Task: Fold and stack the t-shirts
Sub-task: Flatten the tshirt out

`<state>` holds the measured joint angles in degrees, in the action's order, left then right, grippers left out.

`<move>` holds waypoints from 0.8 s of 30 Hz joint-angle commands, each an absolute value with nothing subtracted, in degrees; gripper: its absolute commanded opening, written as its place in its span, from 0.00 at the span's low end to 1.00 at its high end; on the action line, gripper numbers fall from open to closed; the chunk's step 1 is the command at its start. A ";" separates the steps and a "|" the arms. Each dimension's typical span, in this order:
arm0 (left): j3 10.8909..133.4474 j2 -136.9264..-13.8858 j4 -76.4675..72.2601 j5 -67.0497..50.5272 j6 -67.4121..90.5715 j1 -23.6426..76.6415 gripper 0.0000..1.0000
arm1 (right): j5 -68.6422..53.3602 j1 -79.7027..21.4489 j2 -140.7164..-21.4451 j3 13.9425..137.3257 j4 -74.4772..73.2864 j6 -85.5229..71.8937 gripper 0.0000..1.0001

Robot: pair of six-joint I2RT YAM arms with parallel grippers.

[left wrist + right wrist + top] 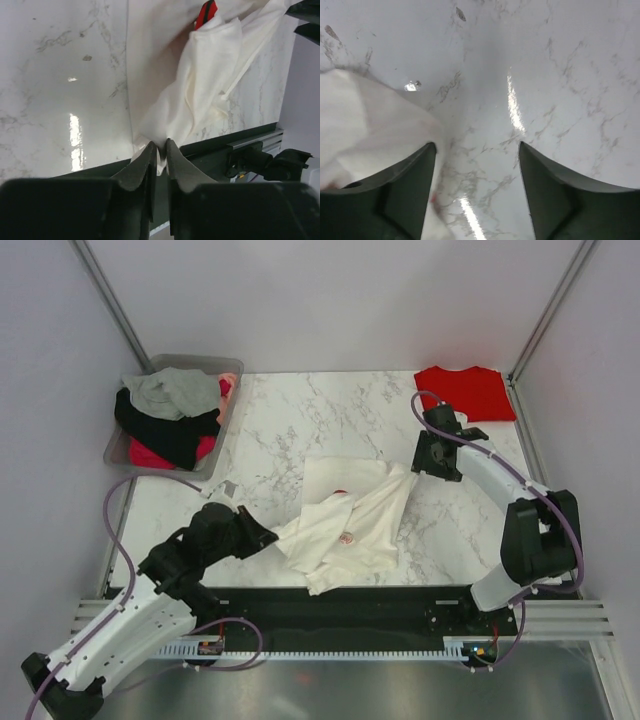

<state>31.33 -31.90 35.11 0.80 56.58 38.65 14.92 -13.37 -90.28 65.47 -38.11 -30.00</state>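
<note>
Cream tee (345,525) lies crumpled mid-frame, its left edge clenched in the left gripper (161,150). The right gripper (477,160) hangs released beside it. The red tee (465,390) lies folded upper right. Spreading looks in hand; next, the right must pinch cloth.

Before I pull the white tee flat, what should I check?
1. Grip by left tool on white tee: ok, shut on its edge.
2. Grip by right tool: not ok, open over bare table beside the tee.
3. Tee spread flat: not ok, bunched.
4. Path free of red tee: ok, it lies at the far right corner.
5. Which edge the left tool holds: cannot tell.
</note>
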 commanded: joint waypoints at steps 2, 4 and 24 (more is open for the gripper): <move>31.82 -28.92 42.71 4.93 60.56 38.58 0.40 | 21.61 -11.52 -89.66 69.26 -40.95 -25.31 0.86; 30.86 -30.05 42.54 2.22 59.77 38.58 0.82 | 20.93 -11.60 -85.46 67.77 -41.84 -25.05 0.89; 39.52 -31.47 48.05 16.75 51.16 41.57 0.66 | 20.73 -67.66 -81.94 63.87 -35.15 -54.31 0.83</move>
